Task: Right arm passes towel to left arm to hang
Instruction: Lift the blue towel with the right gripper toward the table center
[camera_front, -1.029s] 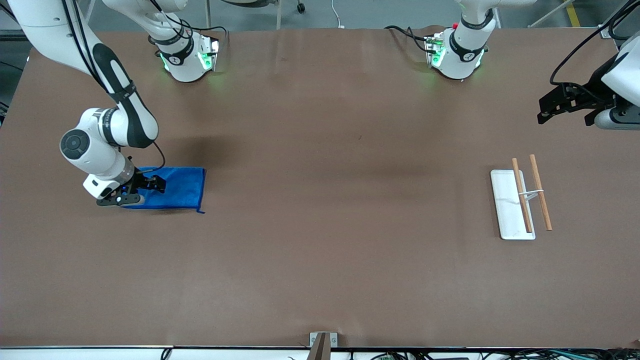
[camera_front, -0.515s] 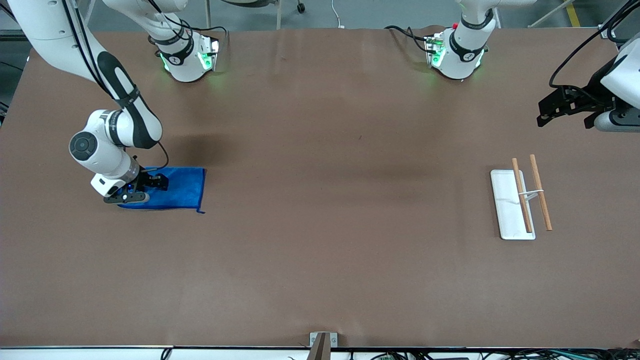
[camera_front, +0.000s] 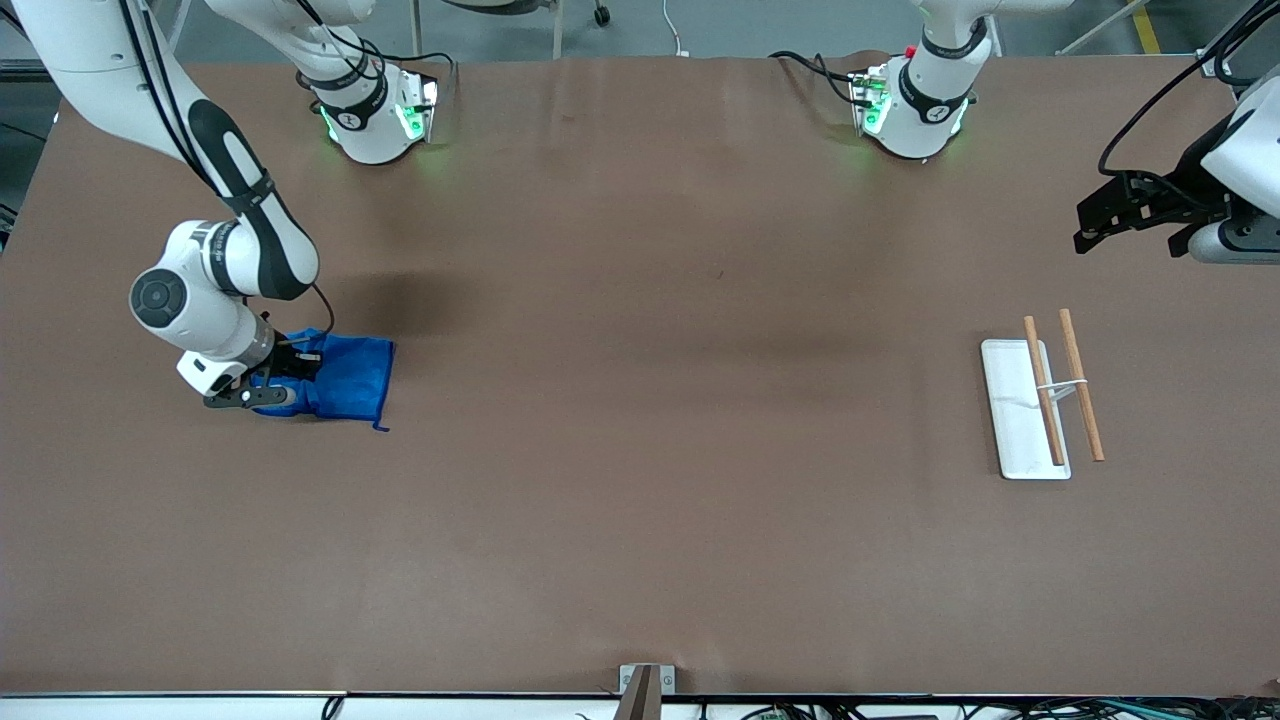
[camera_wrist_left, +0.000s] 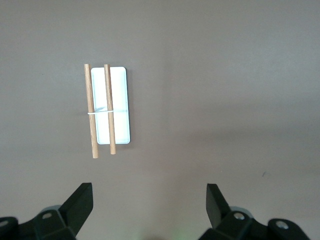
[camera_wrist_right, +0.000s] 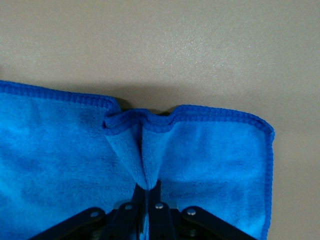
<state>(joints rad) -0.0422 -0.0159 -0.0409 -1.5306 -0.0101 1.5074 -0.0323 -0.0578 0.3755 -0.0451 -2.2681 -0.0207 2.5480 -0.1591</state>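
The bright blue towel lies on the brown table at the right arm's end, bunched along one edge. My right gripper is shut on a pinched fold of the towel, and its fingers meet on the cloth. The towel's stitched edge puckers upward at the pinch. My left gripper waits open and empty in the air at the left arm's end of the table. Its spread fingertips show in the left wrist view, its gripper high over bare table.
A white rectangular base carrying two wooden rods lies at the left arm's end, nearer to the front camera than my left gripper. It also shows in the left wrist view. A metal bracket sits at the near table edge.
My right gripper has closed on the towel and drawn it in; the cloth's flat edge has bunched and shifted toward the gripper. The left arm has barely moved.
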